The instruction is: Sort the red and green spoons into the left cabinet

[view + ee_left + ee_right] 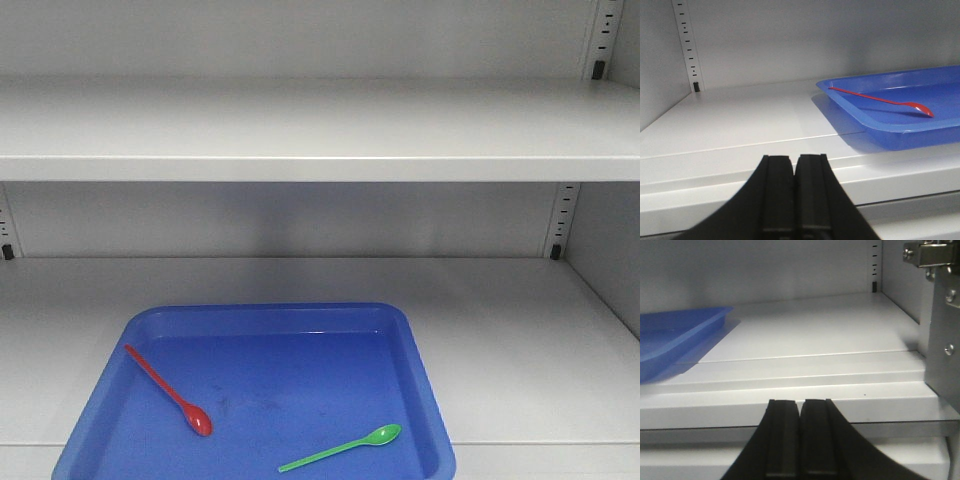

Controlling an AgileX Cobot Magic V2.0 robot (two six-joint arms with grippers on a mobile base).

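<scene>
Left wrist view: left hand (795, 165) at bottom centre, black fingers pressed together, nothing between them. It sits in front of the shelf's front lip, not touching anything. Beyond it, pale grey cabinet shelf (740, 120). Blue tray (880, 131) on the shelf, up and to the right of the hand, well apart. Red spoon (880, 100) lies inside the tray, handle end at the far-left corner rim, bowl toward the near side. Slotted upright (687, 45) at back left.

Right wrist view: right hand (800, 407) likewise pressed together, empty, low centre, in front of the shelf edge. Tray corner (695, 322) at far left, apart from the hand. Metal hinge bracket (940, 315) w/ screws at right edge.

Front view: neither hand seen. Tray (420, 370) on the lower shelf of the left cabinet (300, 130), left of centre. Red spoon (170, 392) in the tray's left half, diagonal, bowl toward the front. Green spoon (345, 447) at front right of the tray, bowl pointing right, handle toward front-left. Spoons apart, not touching. Upper shelf above carries nothing visible.
</scene>
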